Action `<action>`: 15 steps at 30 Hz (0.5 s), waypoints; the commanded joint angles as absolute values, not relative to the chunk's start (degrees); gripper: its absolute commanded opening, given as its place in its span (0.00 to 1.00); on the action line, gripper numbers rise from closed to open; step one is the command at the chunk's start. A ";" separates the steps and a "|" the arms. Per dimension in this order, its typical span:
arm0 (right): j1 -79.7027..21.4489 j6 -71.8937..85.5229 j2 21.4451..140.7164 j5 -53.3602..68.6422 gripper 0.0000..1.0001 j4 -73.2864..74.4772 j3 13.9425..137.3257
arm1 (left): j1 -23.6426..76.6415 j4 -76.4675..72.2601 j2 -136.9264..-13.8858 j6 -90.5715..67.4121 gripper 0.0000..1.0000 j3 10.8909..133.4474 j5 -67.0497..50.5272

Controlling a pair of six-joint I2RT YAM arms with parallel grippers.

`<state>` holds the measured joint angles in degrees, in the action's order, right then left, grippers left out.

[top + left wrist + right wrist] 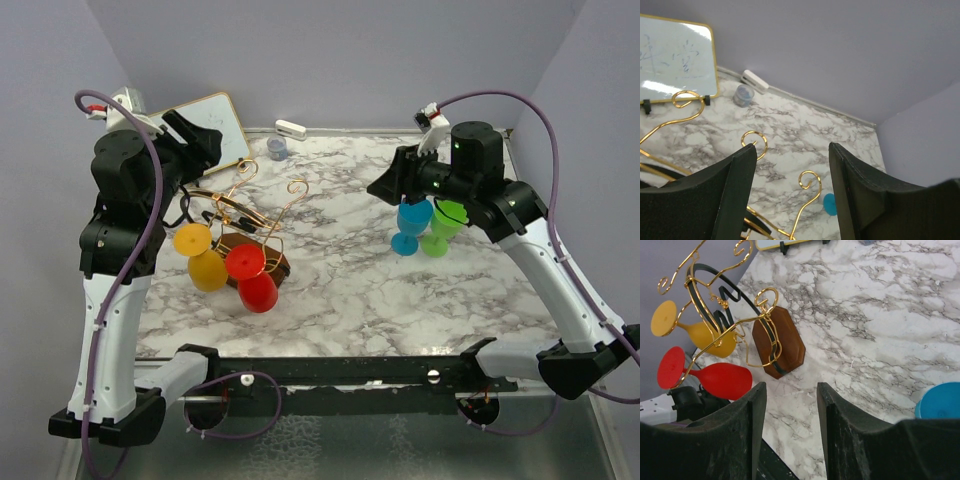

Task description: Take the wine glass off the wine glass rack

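Here's the left arm [113,300]: a glossy white lower link, chunky black joint housings [125,172] stacked above it, and a black foot at the base. A purple cable [160,200] loops out from the top and trails down along the white shell. Over to the right arm [566,290], and it's the same build: white link, black housings, with a tiny green light [456,143] glowing on the top joint. Its own purple lead [500,93] arcs away from a white-and-red plug [432,115]. Up close, the left claw [791,155] shows matte black, wedge-shaped fingers [735,192]. The right claw [790,390] has the same, with a grainy, lightly scuffed surface.
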<state>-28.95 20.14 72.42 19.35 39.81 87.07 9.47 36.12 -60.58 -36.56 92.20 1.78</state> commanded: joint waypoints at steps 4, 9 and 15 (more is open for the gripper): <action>-29.44 16.28 69.82 22.94 0.46 38.29 87.27 | 9.15 23.51 -69.92 -37.22 0.60 99.80 -17.34; -29.44 15.36 69.77 23.27 0.47 39.00 87.11 | 6.90 31.59 -77.13 -32.89 0.60 110.29 -4.23; -29.44 15.40 70.42 25.32 0.47 37.34 86.34 | -7.46 33.01 -77.00 -40.47 0.60 109.13 -10.93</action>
